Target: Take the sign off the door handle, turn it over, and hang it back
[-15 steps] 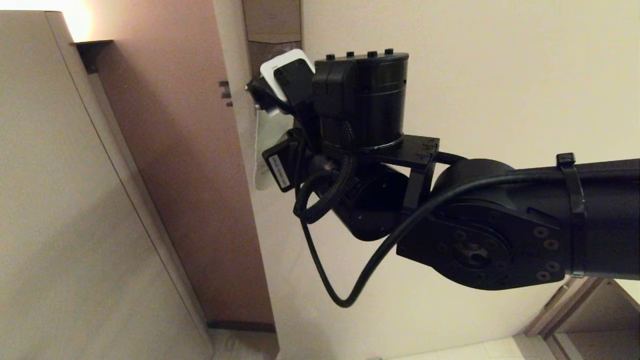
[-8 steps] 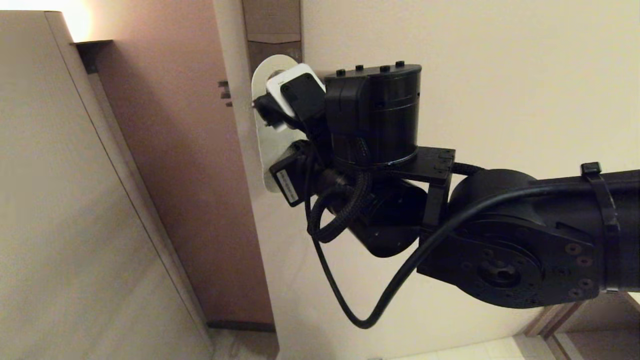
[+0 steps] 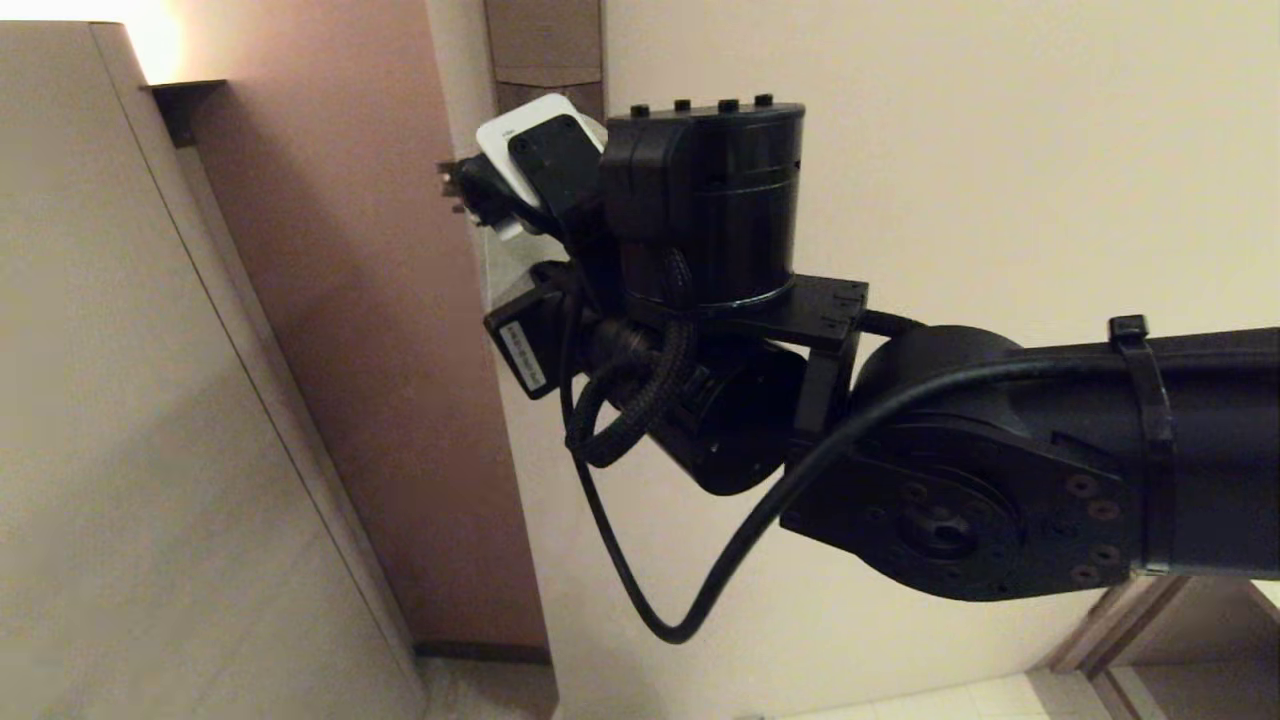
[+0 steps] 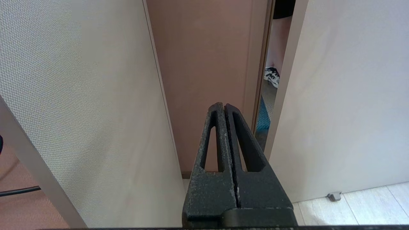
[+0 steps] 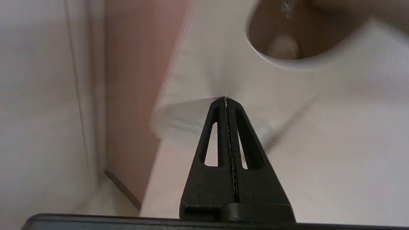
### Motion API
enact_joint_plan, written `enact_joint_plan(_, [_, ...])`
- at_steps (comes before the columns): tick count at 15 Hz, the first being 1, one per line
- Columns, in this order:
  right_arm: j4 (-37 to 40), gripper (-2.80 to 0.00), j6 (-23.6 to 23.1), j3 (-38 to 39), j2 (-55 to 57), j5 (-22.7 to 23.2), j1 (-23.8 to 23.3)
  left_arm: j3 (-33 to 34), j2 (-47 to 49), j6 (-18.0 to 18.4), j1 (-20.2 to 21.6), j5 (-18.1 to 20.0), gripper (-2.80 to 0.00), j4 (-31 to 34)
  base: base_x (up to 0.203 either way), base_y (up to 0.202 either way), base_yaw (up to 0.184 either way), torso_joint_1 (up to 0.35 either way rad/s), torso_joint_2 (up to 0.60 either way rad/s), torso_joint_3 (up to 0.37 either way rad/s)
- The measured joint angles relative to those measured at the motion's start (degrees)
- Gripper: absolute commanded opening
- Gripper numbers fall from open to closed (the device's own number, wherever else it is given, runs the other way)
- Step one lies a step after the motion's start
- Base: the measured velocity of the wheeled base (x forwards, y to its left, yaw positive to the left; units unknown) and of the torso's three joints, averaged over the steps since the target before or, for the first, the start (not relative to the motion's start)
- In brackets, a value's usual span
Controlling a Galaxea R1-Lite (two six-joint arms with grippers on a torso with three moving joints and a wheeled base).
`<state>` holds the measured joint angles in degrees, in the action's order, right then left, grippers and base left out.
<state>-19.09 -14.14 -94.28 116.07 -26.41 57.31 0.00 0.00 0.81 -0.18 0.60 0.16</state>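
Observation:
In the right wrist view, my right gripper point(image 5: 226, 99) is shut on the edge of the sign point(image 5: 243, 73). The sign shows its off-white face. Its oval hole point(image 5: 287, 38) lies beyond the fingertips, with brown showing through it. In the head view my right wrist point(image 3: 700, 200) is raised in front of the cream door and covers nearly all of the sign; only a pale sliver point(image 3: 497, 268) shows beside it. The door handle's lever is hidden behind the wrist, and the brown backplate point(image 3: 545, 40) shows above it. My left gripper point(image 4: 223, 105) hangs low, shut and empty.
A brown door frame panel point(image 3: 380, 350) and a beige wall panel point(image 3: 120, 400) stand left of the door. In the left wrist view a person's leg and sneaker point(image 4: 271, 76) show through the door gap. A door stop point(image 4: 334, 196) sits on the tiled floor.
My right wrist dipped down and to the right, then swung up and to the left. The sign's white face showed broadly half a second ago and is now almost hidden behind the wrist.

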Motion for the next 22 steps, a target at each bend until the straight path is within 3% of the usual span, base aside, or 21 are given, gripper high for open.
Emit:
enact_joint_plan(8, [-2.0, -2.8, 0.3, -2.1, 4.7, 0.4, -0.2, 0.0, 0.0, 0.0, 0.0, 0.0, -2.8, 0.0, 0.0, 0.0, 0.0, 0.0, 0.0, 0.0])
enact_joint_plan(15, [-1.4, -2.8, 0.4, 8.9, -3.7, 0.2, -0.7, 0.0, 0.0, 0.0, 0.0, 0.0, -2.8, 0.0, 0.0, 0.0, 0.0, 0.0, 0.0, 0.0])
enact_joint_plan(18, [-1.4, -2.8, 0.0, 17.0, -10.9, 0.1, -4.5, 0.0, 0.0, 0.0, 0.0, 0.0, -2.8, 0.0, 0.0, 0.0, 0.0, 0.0, 0.0, 0.0])
enact_joint_plan(22, [-1.4, -2.8, -2.2, 29.1, -23.0, 0.1, -17.5, 0.0, 0.0, 0.0, 0.0, 0.0, -2.8, 0.0, 0.0, 0.0, 0.0, 0.0, 0.0, 0.0])
